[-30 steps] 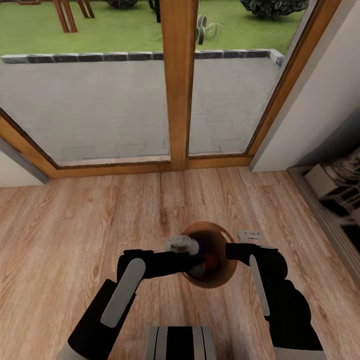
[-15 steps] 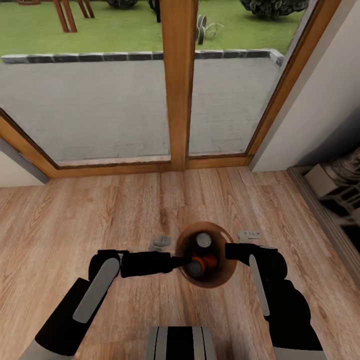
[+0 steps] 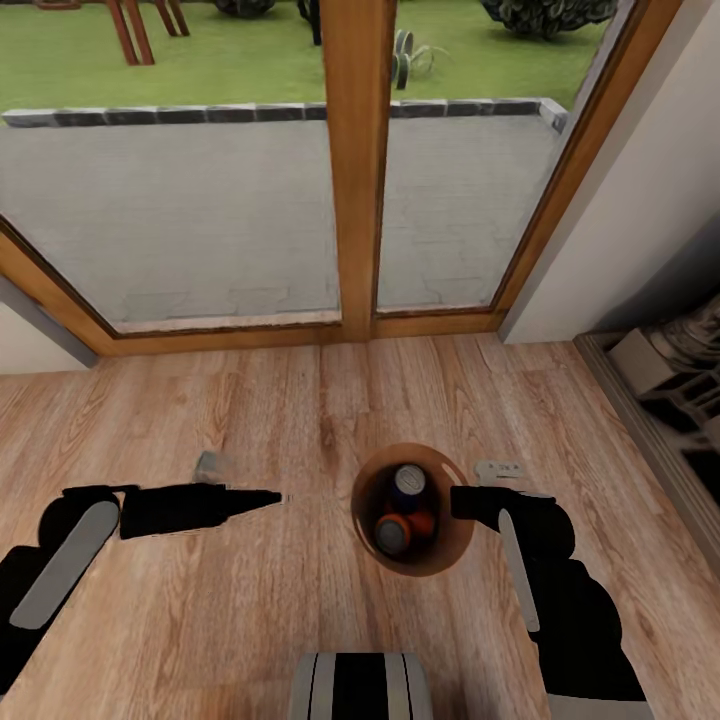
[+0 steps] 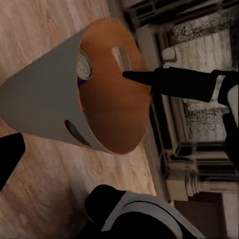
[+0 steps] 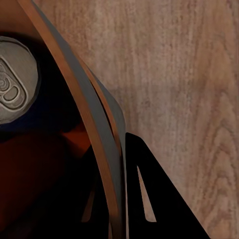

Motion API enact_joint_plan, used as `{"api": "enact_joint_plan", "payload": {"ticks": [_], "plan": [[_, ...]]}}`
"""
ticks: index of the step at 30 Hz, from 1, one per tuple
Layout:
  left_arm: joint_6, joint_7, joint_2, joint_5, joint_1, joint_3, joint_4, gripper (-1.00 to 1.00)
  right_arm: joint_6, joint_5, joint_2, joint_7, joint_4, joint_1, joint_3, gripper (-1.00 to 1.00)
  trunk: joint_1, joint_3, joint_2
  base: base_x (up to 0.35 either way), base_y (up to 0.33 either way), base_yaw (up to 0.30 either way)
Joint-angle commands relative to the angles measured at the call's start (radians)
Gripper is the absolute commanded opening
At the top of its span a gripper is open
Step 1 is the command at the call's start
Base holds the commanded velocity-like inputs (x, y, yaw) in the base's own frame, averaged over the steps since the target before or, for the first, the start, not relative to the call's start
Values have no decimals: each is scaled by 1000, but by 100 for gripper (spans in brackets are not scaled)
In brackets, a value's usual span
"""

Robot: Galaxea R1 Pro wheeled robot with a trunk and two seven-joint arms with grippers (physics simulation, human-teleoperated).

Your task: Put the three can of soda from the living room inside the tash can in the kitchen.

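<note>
three upright soda cans (image 3: 405, 510) inside the upright bucket (image 3: 455, 545)

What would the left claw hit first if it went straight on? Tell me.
Most likely the bucket: in the head view the left claw points across the floor at its near wall, and the left wrist view looks straight at that wall. Nothing lies between, though height is hard to judge.

Bucket on plank floor (image 3: 250, 420)
</note>
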Motion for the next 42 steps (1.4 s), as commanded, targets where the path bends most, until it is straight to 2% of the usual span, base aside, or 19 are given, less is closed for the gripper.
{"api": "enact_joint_plan", "payload": {"ticks": [1, 4, 5, 8, 12, 15, 16, 17, 18, 19, 20, 22, 23, 25, 30, 42], "plan": [[-43, -48, 46, -2, 1, 5, 1, 100, 0, -26, 0, 4, 0, 0, 0, -100, 0, 0, 0, 0, 0, 0], [-80, -70, 82, -11, 6, 9, 7, 100, 0, -26, 0, 4, 0, 0, 0, -100, 0, 0, 0, 0, 0, 0], [-87, -59, 88, -20, 9, 10, 12, 100, 0, -26, 0, 4, 0, 0, 0, -100, 0, 0, 0, 0, 0, 0], [-91, -30, 94, -34, 11, 10, 16, 100, 0, -26, 1, 5, 0, 0, 0, -100, 0, 0, 0, 0, 0, 0], [-93, -22, 96, -40, 12, 10, 17, 100, 0, -26, 2, 5, 0, 0, 1, -100, 0, 0, 0, 0, 0, 0], [-94, -19, 96, -75, 12, 10, 17, 100, 0, -26, 2, 5, 0, 0, 2, -100, 0, 0, 0, 0, 0, 0], [-94, -19, 96, -97, 12, 10, 17, 100, 0, -26, 2, 5, 0, 0, 2, -100, 0, 0, 0, 0, 0, 0], [-94, -9, 94, -148, 12, 10, 17, 100, 0, -26, 2, 5, 0, 0, 2, -100, 0, 0, 0, 0, 0, 0], [-93, 4, 92, -171, 12, 10, 17, 100, 0, -26, 1, 5, 0, 0, 1, -100, 0, 0, 0, 0, 0, 0], [-93, 54, 88, -199, 12, 10, 17, 100, 0, -26, 1, 5, 0, 0, 0, -100, 0, 0, 0, 0, 0, 0], [-93, 89, 87, -205, 12, 10, 17, 100, 0, -26, 2, 4, 0, 0, -1, -100, 0, 0, 0, 0, 0, 0], [-92, 173, 84, -208, 12, 9, 16, 100, 0, -26, 4, 2, 0, 0, -2, -100, 0, 0, 0, 0, 0, 0], [-91, 185, 84, -208, 12, 9, 16, 100, 0, -25, 4, 1, 0, 0, -2, -100, 0, 0, 0, 0, 0, 0], [-87, 221, 82, -208, 12, 9, 16, 100, -62, -26, 4, 1, 0, 0, -3, -100, 0, 0, 0, 0, 0, 0], [-85, 232, 82, -206, 12, 9, 16, 100, -96, -26, 8, 3, 0, 0, -2, -100, 0, 0, 0, 0, 0, 0], [-82, 233, 81, -202, 12, 9, 17, 100, -105, -28, 12, 3, 1, 0, -3, -100, 0, 0, 0, 0, 0, 0]]}}
